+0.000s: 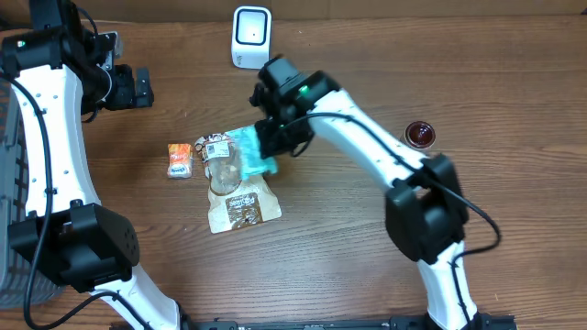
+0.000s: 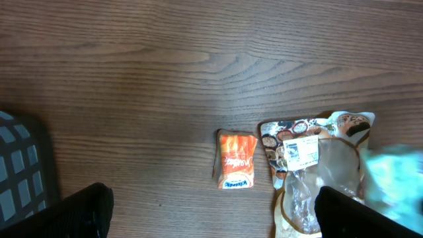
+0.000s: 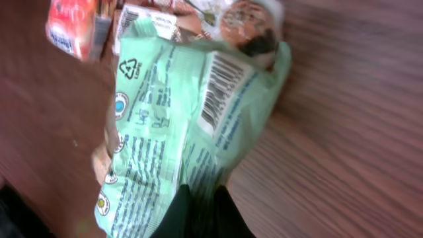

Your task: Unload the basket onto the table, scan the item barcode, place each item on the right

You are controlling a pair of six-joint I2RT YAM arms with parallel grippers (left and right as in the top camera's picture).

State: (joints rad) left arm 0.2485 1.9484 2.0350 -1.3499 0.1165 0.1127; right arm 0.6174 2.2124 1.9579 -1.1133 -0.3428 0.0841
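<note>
On the far left a grey mesh basket (image 1: 7, 229) sits at the table's (image 1: 339, 238) edge, probably a bin for finished items. My left gripper (image 1: 145, 87) hangs over the upper left with its jaws spread as wide as they go and nothing between them. I judge it is parked out of the way.

Next comes a small orange packet (image 1: 180, 159), glossy and pillow-shaped, flat on the wood and apart from the rest. Just right of it lies a brown pouch (image 1: 240, 203). It is flat and printed, with a white label and a crinkled clear window.

The task's thing, as I read it, is the pale green pack (image 1: 248, 151). It is a soft, creased film wrapper lying over the pouch's upper part, below the scanner (image 1: 250, 37). The scanner is a white, rounded block standing at the back edge, with bare table between it and the pack.

My right gripper (image 1: 275, 139) is clamped shut on one end of the pack. The wrist view shows the film bunched between the dark fingers (image 3: 198, 211). That end grip leaves the barcode (image 3: 218, 92) uncovered, though the film around it is wrinkled, so it may need to be held taut to read. I cannot tell whether the pack is off the pouch.

Far right is a small dark-red disc (image 1: 421, 134), well apart from everything. I cannot make out what it is.
</note>
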